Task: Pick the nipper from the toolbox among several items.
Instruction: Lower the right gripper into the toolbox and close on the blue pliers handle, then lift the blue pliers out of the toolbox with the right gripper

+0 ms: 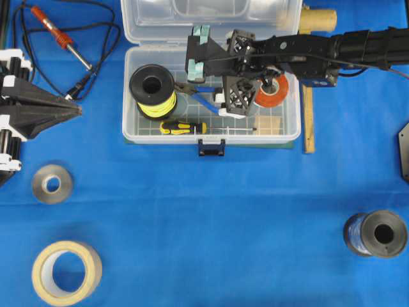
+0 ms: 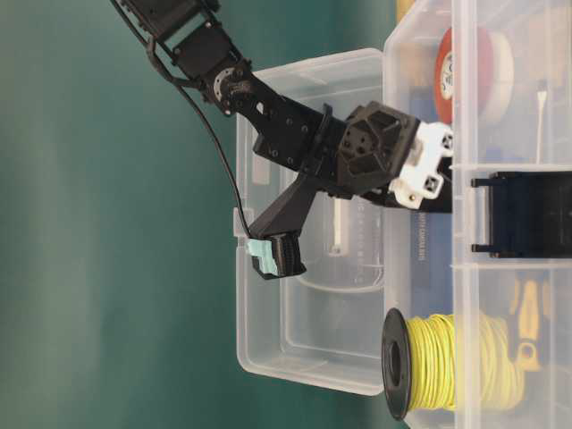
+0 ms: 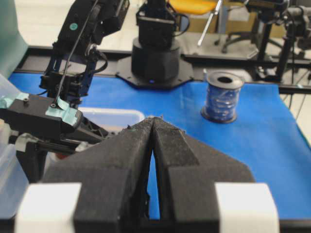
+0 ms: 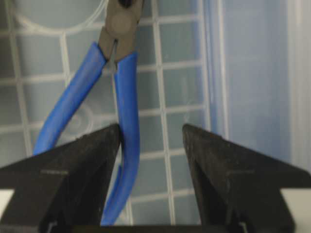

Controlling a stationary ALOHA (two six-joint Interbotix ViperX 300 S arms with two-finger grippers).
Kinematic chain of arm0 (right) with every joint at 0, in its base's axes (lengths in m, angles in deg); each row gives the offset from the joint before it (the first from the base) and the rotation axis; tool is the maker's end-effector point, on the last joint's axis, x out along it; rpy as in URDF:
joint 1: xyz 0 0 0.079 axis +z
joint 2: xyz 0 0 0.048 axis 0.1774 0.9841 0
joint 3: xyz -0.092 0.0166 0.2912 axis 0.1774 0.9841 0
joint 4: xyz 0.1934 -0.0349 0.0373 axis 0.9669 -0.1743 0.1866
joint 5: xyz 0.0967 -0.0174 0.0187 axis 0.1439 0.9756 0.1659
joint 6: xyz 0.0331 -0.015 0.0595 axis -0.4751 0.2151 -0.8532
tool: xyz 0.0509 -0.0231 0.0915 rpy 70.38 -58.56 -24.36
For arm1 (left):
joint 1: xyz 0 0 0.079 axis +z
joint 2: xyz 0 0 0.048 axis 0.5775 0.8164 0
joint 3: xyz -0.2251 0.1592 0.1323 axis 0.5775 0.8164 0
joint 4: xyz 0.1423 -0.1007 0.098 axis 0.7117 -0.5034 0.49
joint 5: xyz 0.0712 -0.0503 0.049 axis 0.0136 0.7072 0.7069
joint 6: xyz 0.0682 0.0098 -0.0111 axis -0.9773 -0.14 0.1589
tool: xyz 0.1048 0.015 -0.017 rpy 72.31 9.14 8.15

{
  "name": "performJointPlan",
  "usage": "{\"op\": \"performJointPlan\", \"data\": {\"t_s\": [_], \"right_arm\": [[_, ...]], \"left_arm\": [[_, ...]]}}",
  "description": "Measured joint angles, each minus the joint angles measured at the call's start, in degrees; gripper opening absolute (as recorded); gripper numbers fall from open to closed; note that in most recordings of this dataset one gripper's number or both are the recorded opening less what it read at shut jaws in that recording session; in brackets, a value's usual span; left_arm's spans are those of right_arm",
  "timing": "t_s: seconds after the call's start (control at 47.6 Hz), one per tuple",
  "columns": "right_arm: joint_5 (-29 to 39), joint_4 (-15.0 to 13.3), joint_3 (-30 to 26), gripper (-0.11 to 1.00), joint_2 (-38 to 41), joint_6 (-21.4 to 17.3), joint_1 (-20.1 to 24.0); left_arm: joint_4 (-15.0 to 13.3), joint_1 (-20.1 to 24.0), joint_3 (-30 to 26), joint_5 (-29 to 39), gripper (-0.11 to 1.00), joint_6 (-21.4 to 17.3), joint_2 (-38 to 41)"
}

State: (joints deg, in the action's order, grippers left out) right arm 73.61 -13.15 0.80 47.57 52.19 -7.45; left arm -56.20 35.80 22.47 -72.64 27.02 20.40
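The clear toolbox (image 1: 131,77) stands open at the top middle, lid back. The nipper (image 1: 199,97) lies on its grid floor, blue handles toward my right gripper. In the right wrist view the nipper (image 4: 127,92) has one handle between the open fingers, against the left finger (image 4: 87,155); the other handle passes outside that finger. My right gripper (image 4: 151,128) is open, low inside the box (image 1: 228,102). Also inside are a yellow wire spool (image 1: 153,89), red tape roll (image 1: 273,91), screwdriver (image 1: 185,128) and wooden block (image 1: 268,123). My left gripper (image 1: 77,110) is shut and empty at the far left (image 3: 154,119).
A soldering iron (image 1: 61,38) with its cord lies at the top left. A grey tape roll (image 1: 52,184) and a masking tape roll (image 1: 67,272) lie at the lower left. A dark blue wire spool (image 1: 377,233) stands at the lower right. A wooden stick (image 1: 308,121) lies right of the toolbox.
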Motion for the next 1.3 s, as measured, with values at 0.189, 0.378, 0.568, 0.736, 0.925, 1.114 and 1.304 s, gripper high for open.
{"op": "performJointPlan", "data": {"t_s": [0.189,0.378,0.568,0.736,0.925,1.114,1.304], "right_arm": [[-0.35,0.0,-0.35,0.16,0.44,1.05,0.62],[-0.26,0.09,0.0,0.13,-0.18,0.62,0.53],[0.35,0.18,0.53,0.13,-5.01,0.88,0.35],[2.2,0.09,0.79,0.13,-12.66,0.7,-0.35],[4.31,0.09,1.85,0.13,-21.88,0.26,0.62],[3.52,0.26,5.62,0.13,-27.25,-0.97,6.68],[-0.09,0.79,9.84,0.13,-27.6,-6.33,14.77]], "left_arm": [[0.0,0.0,0.0,0.62,0.0,0.0,0.0],[0.0,-0.09,0.0,0.79,0.0,0.18,0.0],[-0.09,0.0,0.0,0.88,0.0,0.18,0.0],[-0.09,0.0,0.0,1.05,0.0,0.26,-0.09],[-0.09,0.0,0.0,1.23,0.0,0.26,-0.09],[-0.18,0.0,0.0,1.32,0.0,0.26,-0.09],[-0.18,0.0,0.18,1.23,0.0,0.26,-0.09]]}}
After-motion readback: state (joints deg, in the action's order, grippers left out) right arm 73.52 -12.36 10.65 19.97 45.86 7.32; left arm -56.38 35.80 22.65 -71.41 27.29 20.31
